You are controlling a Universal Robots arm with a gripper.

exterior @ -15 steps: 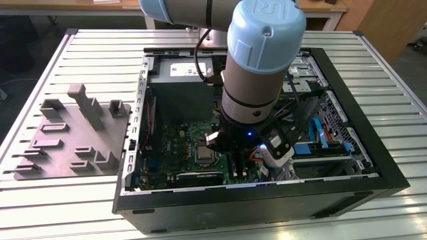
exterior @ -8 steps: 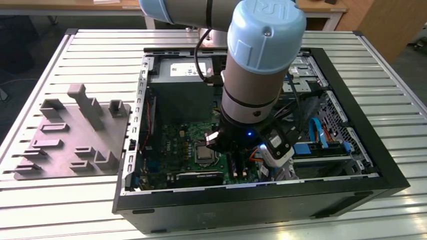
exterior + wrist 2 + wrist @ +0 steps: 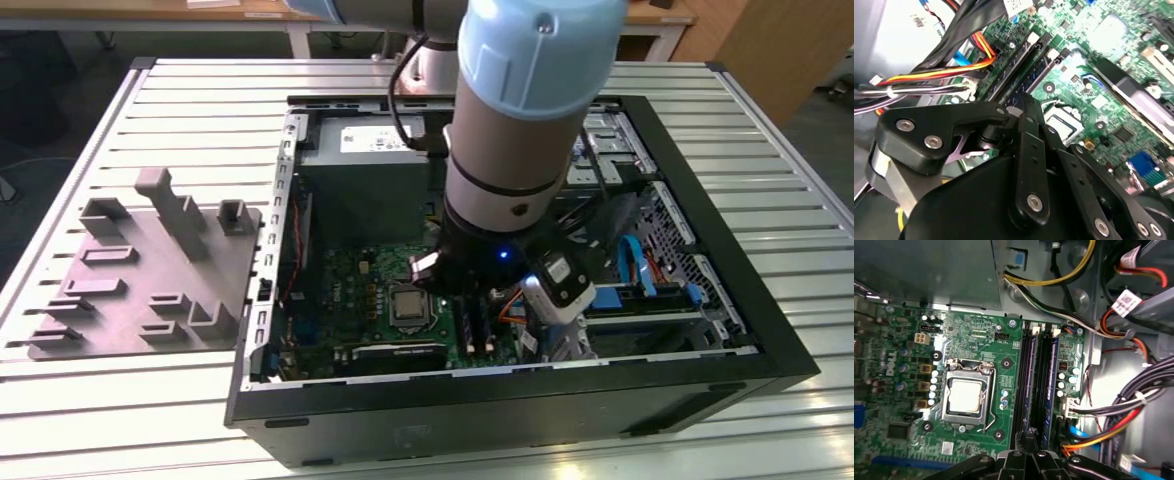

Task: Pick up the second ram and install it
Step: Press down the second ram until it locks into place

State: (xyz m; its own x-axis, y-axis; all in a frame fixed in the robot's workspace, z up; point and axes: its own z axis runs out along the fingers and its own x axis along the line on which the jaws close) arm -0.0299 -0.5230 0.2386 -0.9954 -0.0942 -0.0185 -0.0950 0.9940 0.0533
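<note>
Green motherboard [image 3: 979, 340], dark blue-black ram sticks [image 3: 1046, 385], black end effector [image 3: 1024, 107], grey power supply [image 3: 360, 170], red/orange/yellow wires [image 3: 939, 74], silver ribbed counter [image 3: 200, 90].

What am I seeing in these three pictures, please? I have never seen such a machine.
A grey and pale blue robot arm reaches down into an open black computer case that lies on a slatted metal table. The exterior view looks from off the arm; both wrist views ride on it. Inside lies a green motherboard with a silver processor and long black memory sockets. The black gripper hangs directly over the sockets. A grey plastic holder lies beside the case.
</note>
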